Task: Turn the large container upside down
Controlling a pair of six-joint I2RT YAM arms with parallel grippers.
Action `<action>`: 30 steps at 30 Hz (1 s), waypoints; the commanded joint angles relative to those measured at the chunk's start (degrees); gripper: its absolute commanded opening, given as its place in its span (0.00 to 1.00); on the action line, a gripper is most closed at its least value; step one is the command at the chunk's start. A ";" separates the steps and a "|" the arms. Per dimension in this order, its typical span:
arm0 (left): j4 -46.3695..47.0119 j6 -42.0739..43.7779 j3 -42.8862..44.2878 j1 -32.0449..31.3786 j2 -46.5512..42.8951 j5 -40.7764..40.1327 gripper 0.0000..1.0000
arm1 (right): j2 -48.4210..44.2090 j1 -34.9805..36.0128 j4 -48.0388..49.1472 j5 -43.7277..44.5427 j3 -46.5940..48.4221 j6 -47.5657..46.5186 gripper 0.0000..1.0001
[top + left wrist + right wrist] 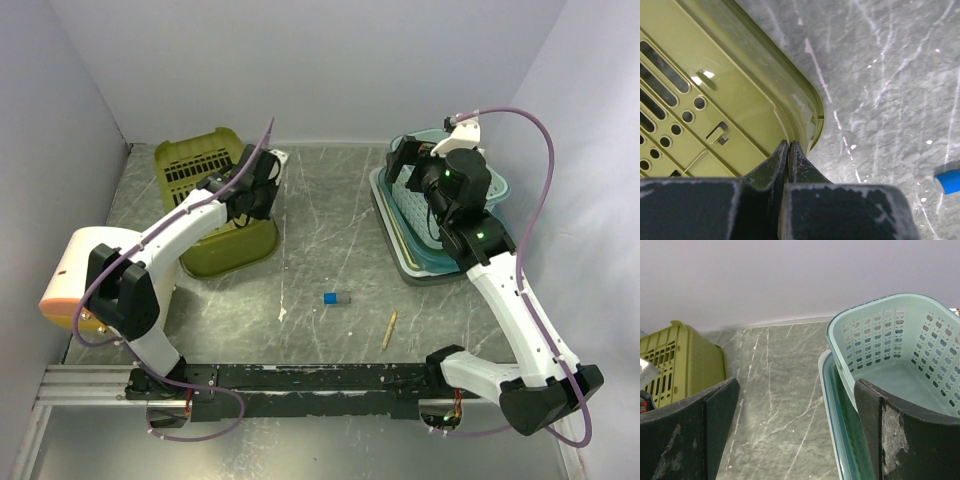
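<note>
Left gripper (789, 149) pinches the rim corner of the big olive slotted basket (715, 85), sitting at back left (light, stiff plastic, I'd judge, so the rim is the handhold); right gripper (796, 385) hangs spread wide above the smaller teal basket (900, 350).

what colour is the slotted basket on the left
The basket is olive green; the left wrist view shows it best.
</note>
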 commanded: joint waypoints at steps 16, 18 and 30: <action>8.30 20.50 -0.53 9.04 -1.97 7.93 0.07 | 0.36 0.04 2.08 -0.22 -2.01 -0.34 1.00; 8.72 22.61 -1.65 9.82 -2.84 7.74 0.07 | 0.49 0.06 2.41 -0.23 -2.06 -0.55 1.00; 11.54 26.61 -10.09 15.49 -10.59 2.36 0.07 | 3.11 0.04 4.70 -5.81 -2.49 1.48 1.00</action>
